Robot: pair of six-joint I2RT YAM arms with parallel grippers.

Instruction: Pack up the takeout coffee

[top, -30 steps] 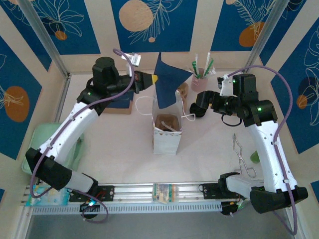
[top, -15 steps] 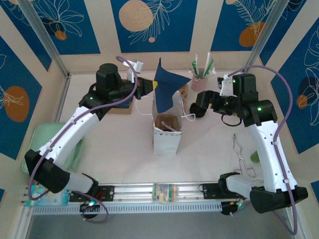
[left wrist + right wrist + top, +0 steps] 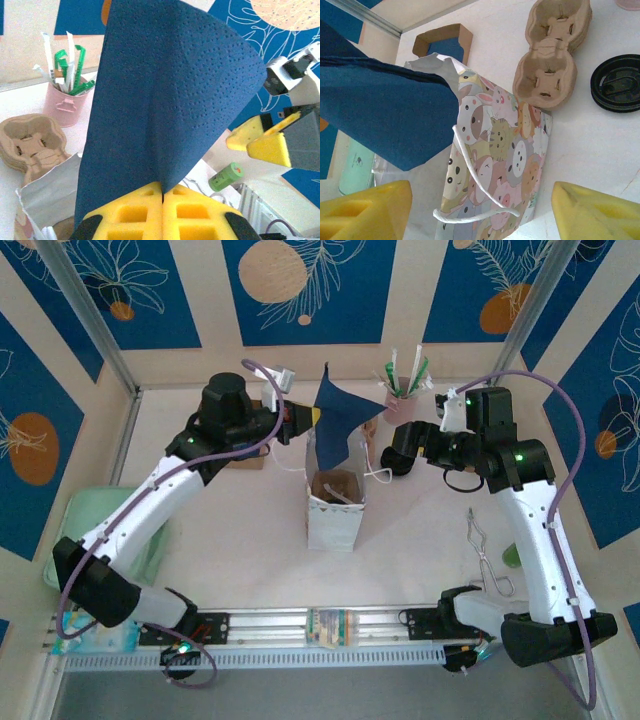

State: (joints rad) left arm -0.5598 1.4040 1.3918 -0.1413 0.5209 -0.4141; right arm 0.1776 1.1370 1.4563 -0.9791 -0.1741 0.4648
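Pressed tight together, the yellow pads of the left claw [image 3: 162, 189], clamped on one corner of a dark blue napkin [image 3: 170, 95]. Napkin held up off the desk [image 3: 420, 540], fanned wide above the pads, with its free corner close by the open mouth of the bag [image 3: 332, 525]; cannot tell whether touching.

Near the middle of the desk, that white paper bag, upright and open at the top, with cartoon animals printed on one side and a white cord handle. Inside its mouth, a brown shape, too unclear to name. Cannot tell where the takeout coffee sits.

On the bag's right side, the right claw [image 3: 482, 202], spread wide apart, gripping nothing, with the bag's printed side and handle showing between its pads.

Toward the far edge, a pink cup [image 3: 400, 398] full of green and white wrapped sticks. Just beside it, nearer the bag, stacked pulp cup carriers [image 3: 552, 55], and next to those a black lid [image 3: 616, 82]. At the far left, behind the left claw, a brown box [image 3: 442, 40] with blue inside.

Along the right edge, wire tongs [image 3: 487, 558] lying flat. At the near-left corner, a pale green tray [image 3: 70, 530].
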